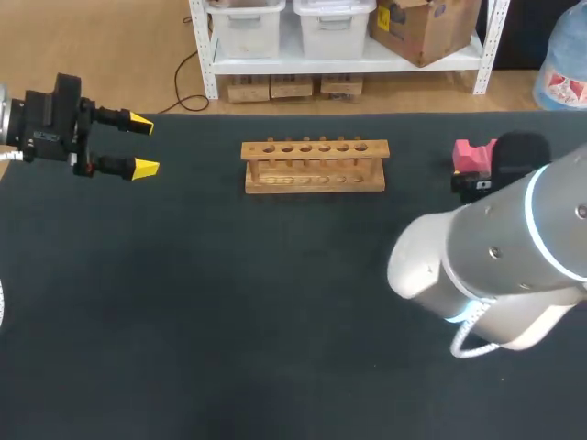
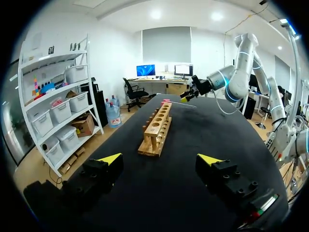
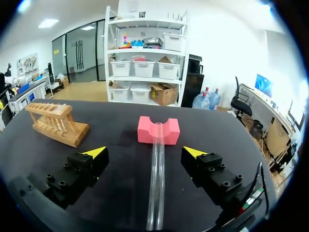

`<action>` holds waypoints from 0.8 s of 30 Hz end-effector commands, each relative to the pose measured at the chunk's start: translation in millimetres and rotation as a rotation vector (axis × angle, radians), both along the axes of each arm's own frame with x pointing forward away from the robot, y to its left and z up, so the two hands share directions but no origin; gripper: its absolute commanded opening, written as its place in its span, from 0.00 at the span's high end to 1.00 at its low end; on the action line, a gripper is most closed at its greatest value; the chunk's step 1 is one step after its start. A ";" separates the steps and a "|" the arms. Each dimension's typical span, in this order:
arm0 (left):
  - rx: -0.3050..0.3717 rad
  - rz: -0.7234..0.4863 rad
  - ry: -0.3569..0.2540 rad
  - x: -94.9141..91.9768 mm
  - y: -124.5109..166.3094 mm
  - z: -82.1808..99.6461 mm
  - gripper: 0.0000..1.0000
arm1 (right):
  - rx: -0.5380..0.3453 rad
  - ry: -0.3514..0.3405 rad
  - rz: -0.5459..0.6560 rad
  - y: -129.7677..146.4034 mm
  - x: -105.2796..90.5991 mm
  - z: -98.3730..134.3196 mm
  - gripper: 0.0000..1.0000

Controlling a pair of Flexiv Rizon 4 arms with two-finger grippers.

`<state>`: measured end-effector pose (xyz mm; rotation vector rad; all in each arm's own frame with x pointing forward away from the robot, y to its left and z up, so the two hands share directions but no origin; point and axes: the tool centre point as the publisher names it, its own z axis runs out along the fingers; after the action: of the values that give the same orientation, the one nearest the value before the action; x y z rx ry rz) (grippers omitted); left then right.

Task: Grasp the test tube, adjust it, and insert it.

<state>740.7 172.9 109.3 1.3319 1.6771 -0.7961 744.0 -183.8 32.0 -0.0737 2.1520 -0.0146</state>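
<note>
Clear test tube (image 3: pixel 157 169) between fingers (image 3: pixel 89 162) of wide-open, empty right gripper (image 3: pixel 145 152), far end on pink block (image 3: pixel 145 131).

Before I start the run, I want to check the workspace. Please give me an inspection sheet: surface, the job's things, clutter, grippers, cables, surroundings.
Surface: black table, bare around the items.
Job's things: wooden test tube rack stands mid-table with no tube in it; test tube lies with its far end in the notch of the pink block.
Clutter: nothing seen.
Grippers: left gripper open and holding nothing, at the table's left; right gripper open, one finger on each side of the test tube, not touching it.
Cables: white cable loops below the right arm.
Surroundings: nothing seen reaching over the table.
</note>
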 end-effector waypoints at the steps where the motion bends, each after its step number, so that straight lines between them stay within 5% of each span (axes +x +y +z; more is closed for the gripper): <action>1: -0.003 -0.002 -0.003 0.5 0.9 -1.1 0.00 | -0.028 0.016 -0.043 -0.9 7.9 -5.3 0.00; 24: -0.003 -0.002 -0.003 0.5 0.9 -1.1 0.00 | -0.006 0.073 -0.039 -18.0 20.7 -23.3 0.00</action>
<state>740.7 172.9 109.3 1.3320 1.6773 -0.7962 765.3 -199.1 6.9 -0.0255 2.2258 -0.0508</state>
